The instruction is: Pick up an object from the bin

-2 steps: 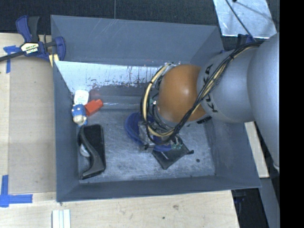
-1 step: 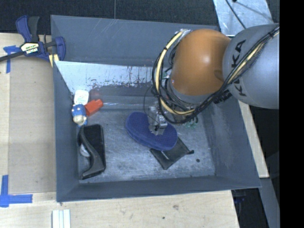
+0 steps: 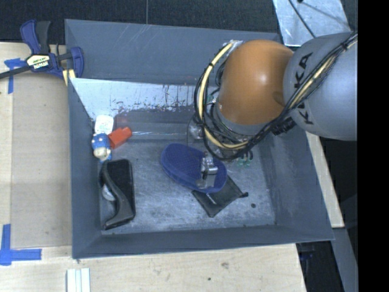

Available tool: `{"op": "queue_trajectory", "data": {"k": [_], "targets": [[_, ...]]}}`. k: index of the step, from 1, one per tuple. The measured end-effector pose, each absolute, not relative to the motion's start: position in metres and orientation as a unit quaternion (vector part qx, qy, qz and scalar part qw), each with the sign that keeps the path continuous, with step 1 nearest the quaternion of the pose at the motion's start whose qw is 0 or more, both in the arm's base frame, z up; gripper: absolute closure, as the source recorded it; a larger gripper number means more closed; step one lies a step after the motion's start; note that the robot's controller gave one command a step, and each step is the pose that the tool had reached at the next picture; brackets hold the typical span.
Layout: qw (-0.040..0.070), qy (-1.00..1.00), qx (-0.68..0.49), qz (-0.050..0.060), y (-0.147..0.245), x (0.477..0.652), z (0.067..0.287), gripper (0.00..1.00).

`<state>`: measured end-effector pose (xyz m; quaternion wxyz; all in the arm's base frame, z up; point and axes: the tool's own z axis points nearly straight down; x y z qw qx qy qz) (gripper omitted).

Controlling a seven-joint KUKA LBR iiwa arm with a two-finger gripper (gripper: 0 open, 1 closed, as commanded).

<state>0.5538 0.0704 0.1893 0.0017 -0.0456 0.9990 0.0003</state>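
I've got one dark blue oval thing flat on the bin floor, about centre (rounded, slipper-like shape), long axis running upper-left to lower-right.

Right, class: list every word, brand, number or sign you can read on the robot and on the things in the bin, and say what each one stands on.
"KUKA": black letters running slantwise on the silver arm.
Nothing readable on the blue oval thing, the black case, the black flat piece or the small toy.
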Motion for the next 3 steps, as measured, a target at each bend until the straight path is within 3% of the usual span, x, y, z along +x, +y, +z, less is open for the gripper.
{"op": "queue_trajectory", "data": {"k": [1,2,3], "targets": [[0.006,0.996,0.09,0.001,0.077,0.563,0.071,0.0],[0.007,0.996,0.09,0.002,0.077,0.564,0.075,1.0],[0.006,0.997,0.076,0.001,0.072,0.59,0.201,1.0]]}}
